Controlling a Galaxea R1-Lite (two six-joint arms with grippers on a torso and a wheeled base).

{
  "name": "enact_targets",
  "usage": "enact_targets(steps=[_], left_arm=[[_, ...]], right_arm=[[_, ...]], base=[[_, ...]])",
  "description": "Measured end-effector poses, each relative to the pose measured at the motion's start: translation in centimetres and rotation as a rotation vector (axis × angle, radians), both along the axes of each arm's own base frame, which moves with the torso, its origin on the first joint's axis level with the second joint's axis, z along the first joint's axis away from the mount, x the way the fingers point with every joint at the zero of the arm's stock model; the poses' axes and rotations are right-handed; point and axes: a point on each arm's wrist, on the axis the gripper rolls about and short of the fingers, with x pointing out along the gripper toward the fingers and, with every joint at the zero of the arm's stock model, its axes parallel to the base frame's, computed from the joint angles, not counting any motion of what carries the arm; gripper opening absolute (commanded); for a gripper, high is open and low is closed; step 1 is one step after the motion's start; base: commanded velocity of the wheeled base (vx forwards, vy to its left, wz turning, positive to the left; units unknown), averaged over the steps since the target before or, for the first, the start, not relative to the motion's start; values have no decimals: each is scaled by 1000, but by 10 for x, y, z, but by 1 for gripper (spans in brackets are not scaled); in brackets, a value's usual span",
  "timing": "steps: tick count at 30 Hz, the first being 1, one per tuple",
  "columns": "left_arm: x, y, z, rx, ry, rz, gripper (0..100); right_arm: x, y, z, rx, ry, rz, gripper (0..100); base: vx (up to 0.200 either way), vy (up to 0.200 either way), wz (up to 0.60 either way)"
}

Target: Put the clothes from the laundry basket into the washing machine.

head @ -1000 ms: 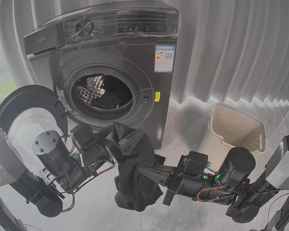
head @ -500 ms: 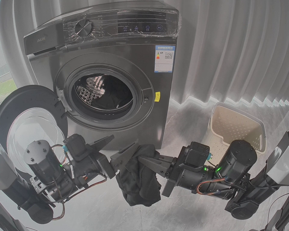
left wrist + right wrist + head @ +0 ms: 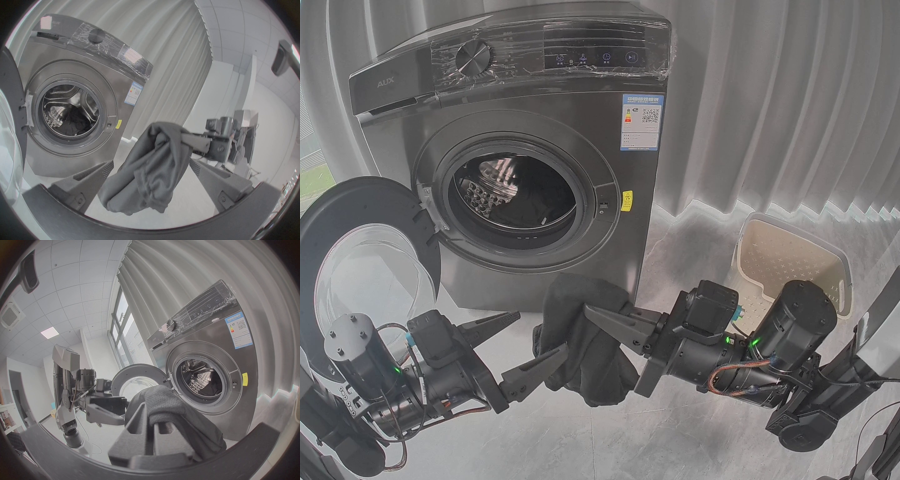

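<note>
A dark grey garment [image 3: 584, 350] hangs above the floor in front of the washing machine [image 3: 625, 69]. My right gripper [image 3: 594, 312] is shut on its upper part. In the right wrist view the garment [image 3: 170, 401] drapes over the shut gripper [image 3: 153, 424]. My left gripper [image 3: 543, 330] is open, low and to the left, just beside the cloth and not holding it. In the left wrist view the garment [image 3: 150, 168] hangs between its spread fingers [image 3: 84, 182]. The drum [image 3: 515, 194] is open, with dark cloth [image 3: 73, 123] inside. The beige laundry basket [image 3: 844, 262] stands at the right.
The round washer door [image 3: 362, 206] is swung open to the left, close behind my left arm. Pleated curtains [image 3: 775, 106] hang behind the machine and the basket. Bare grey floor [image 3: 625, 444] lies below the garment.
My left gripper has drawn back and to the left. My right gripper has lifted the garment a little.
</note>
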Motion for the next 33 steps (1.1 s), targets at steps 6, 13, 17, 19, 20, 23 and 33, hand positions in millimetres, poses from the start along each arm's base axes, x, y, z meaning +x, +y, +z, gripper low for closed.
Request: enact_targets(steps=[6, 13, 17, 19, 20, 23, 33], left_arm=[[2, -2, -18, 130, -12, -18, 100], [21, -14, -37, 204, 0, -30, 100], [36, -24, -42, 209, -13, -32, 100], [43, -30, -44, 209, -18, -33, 100], [48, -33, -46, 208, -22, -33, 100], [59, -41, -48, 199, -34, -33, 100], [87, -59, -56, 171, -56, -28, 100]], right_arm=[[-2, 3, 4, 19, 2, -15, 0], [-3, 8, 9, 42, -5, -17, 0], [-4, 9, 10, 47, -7, -13, 0], [-4, 9, 11, 48, -8, -12, 0], [-5, 10, 11, 50, -8, -11, 0], [-6, 11, 12, 55, -8, -7, 0], [-7, 13, 14, 67, -4, -7, 0]], base=[[0, 0, 0], [0, 0, 0], [0, 0, 0], [0, 0, 0], [0, 0, 0], [0, 0, 0], [0, 0, 0]])
